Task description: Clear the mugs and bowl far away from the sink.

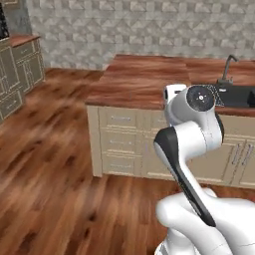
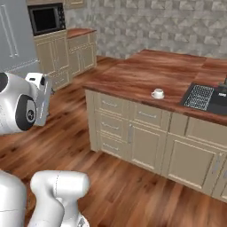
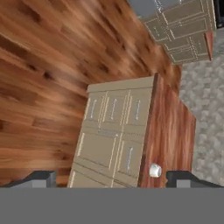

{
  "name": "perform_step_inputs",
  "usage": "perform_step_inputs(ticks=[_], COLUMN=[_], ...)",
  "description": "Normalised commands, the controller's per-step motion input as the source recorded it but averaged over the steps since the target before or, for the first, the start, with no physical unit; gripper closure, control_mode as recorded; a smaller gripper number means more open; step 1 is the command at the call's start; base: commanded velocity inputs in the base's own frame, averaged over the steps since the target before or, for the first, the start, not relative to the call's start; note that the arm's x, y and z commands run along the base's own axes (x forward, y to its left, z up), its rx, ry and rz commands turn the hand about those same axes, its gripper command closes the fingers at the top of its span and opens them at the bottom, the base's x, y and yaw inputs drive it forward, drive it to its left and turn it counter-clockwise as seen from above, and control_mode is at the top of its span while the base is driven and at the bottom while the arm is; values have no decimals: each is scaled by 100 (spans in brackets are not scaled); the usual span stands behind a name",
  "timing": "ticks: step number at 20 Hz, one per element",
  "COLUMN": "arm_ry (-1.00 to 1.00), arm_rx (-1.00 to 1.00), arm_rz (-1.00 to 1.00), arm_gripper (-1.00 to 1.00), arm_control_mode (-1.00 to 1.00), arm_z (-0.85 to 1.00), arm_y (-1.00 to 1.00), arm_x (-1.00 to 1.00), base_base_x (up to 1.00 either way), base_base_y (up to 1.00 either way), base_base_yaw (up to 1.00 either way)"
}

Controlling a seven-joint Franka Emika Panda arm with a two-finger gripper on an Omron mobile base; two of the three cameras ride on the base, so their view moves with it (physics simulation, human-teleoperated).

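Note:
One of the mugs, a squat white mug (image 2: 158, 93), stands on the wooden island counter (image 2: 146, 71) near its front edge, left of the sink (image 2: 208, 98). It also appears small in the hand view as the white mug (image 3: 155, 170), between the fingertips' line and the island cabinets. My gripper (image 3: 112, 178) is open and holds nothing. It hangs well short of the island, over the floor and far from the mug. The sink (image 1: 238, 94) and its slim faucet (image 1: 226, 67) lie at the counter's right end. The bowl is out of view.
Beige drawers and cabinet doors (image 2: 133, 128) face me below the counter. Wood floor (image 1: 45, 164) stretches between me and the island. More cabinets with a microwave (image 2: 45, 18) stand at the far left wall. My own arm (image 1: 191, 129) blocks part of the counter in the left base view.

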Motion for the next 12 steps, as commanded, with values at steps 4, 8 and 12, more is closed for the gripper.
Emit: perform_step_inputs(ticks=[4,8,12], arm_ry=[0,0,0], arm_rx=[0,0,0], arm_rz=[0,0,0], arm_gripper=[-100,-100,-100], arm_control_mode=[100,100,100], arm_z=[0,0,0], arm_y=[0,0,0], arm_x=[0,0,0], base_base_x=[6,94,100], base_base_y=[-57,48,92], base_base_yaw=[-93,-56,-34])
